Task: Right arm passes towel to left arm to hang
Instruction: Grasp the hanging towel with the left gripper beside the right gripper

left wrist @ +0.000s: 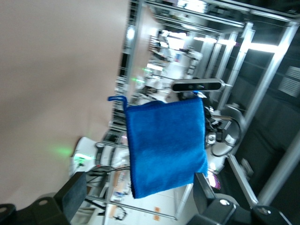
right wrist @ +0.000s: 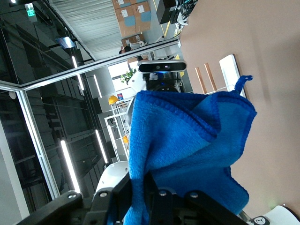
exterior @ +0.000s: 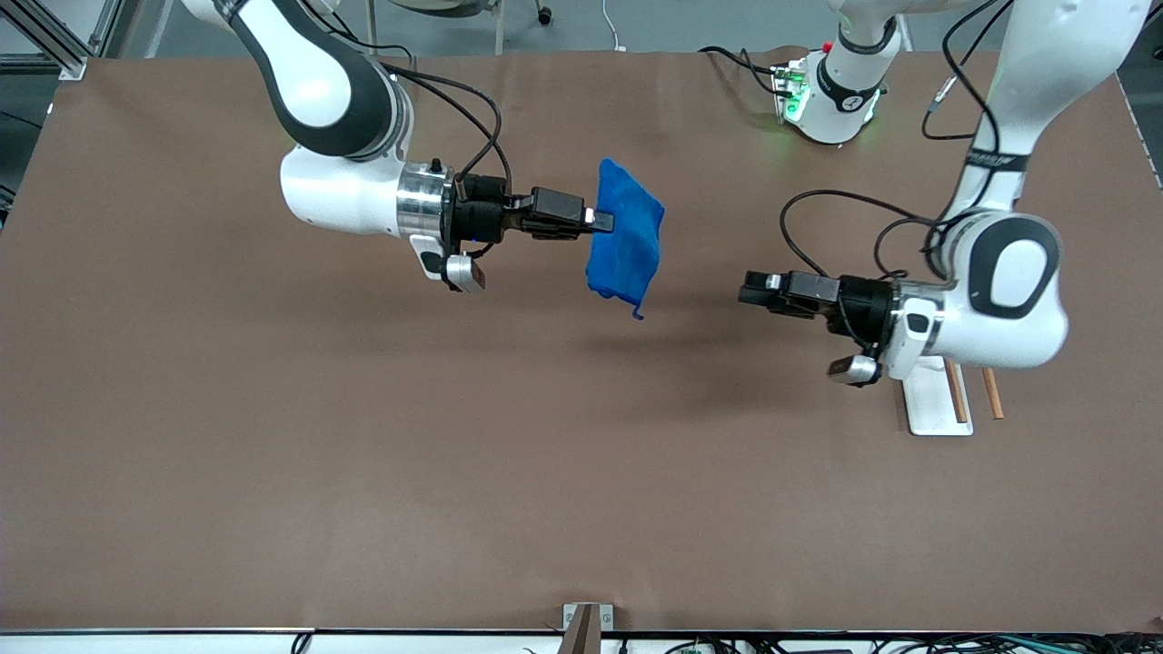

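so my right gripper is clamped on the small bright blue cloth towel mid-air over the brown table, my left gripper wide open and empty nearby, handoff and hanging both left to do

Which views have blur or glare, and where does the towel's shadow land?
Front view: sharp, even light; the towel, shut in the right gripper, throws a soft shadow on the table nearer the camera. Left wrist view: towel fairly sharp, background smeared, ceiling lights blown out; open left gripper. Right wrist view: crisp, bright strip lights.
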